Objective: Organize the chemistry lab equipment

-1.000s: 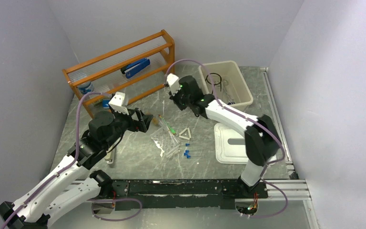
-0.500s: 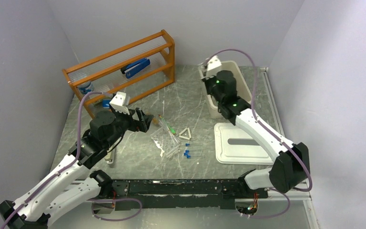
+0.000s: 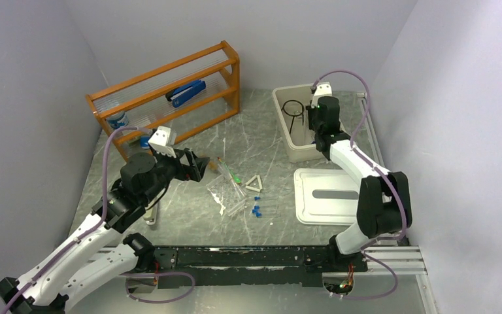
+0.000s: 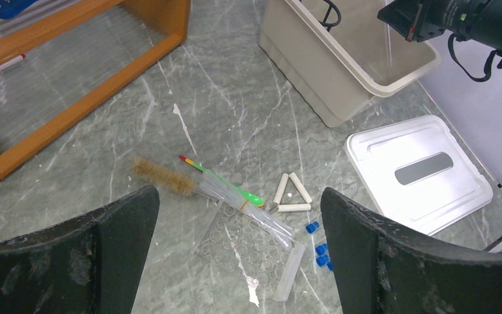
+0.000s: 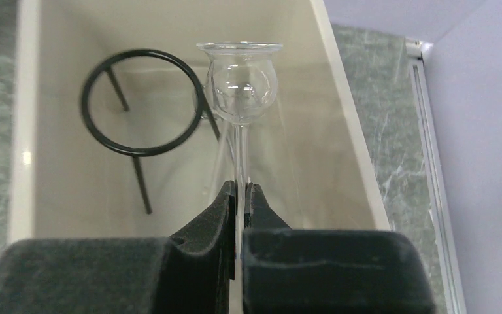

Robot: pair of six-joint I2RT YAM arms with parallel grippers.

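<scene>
Top external view: within the last second the right arm has swung from above the table centre to the beige bin point(image 3: 280, 121) at the rear right, while the left arm has not moved. This indicates that a transfer has reached its deposit stage, with only the release judged to remain. The bin contains one black wire ring stand point(image 3: 293, 108), and one white lid point(image 3: 327, 196) lies flat near it. Left wrist view: the left gripper point(image 4: 238, 196) hovers with its jaws wide apart, holding nothing, above the items not yet sorted. These are one white triangle point(image 4: 292, 194), one clear plastic tube rack point(image 4: 248, 245), one bristle brush point(image 4: 163, 176) and at least three blue caps point(image 4: 312, 227); the exact cap count cannot be told. Right wrist view: the right gripper point(image 5: 240, 196) has its jaws clamped on the thin stem of one glass thistle funnel point(image 5: 240, 82), held bulb forward over the bin interior.
</scene>
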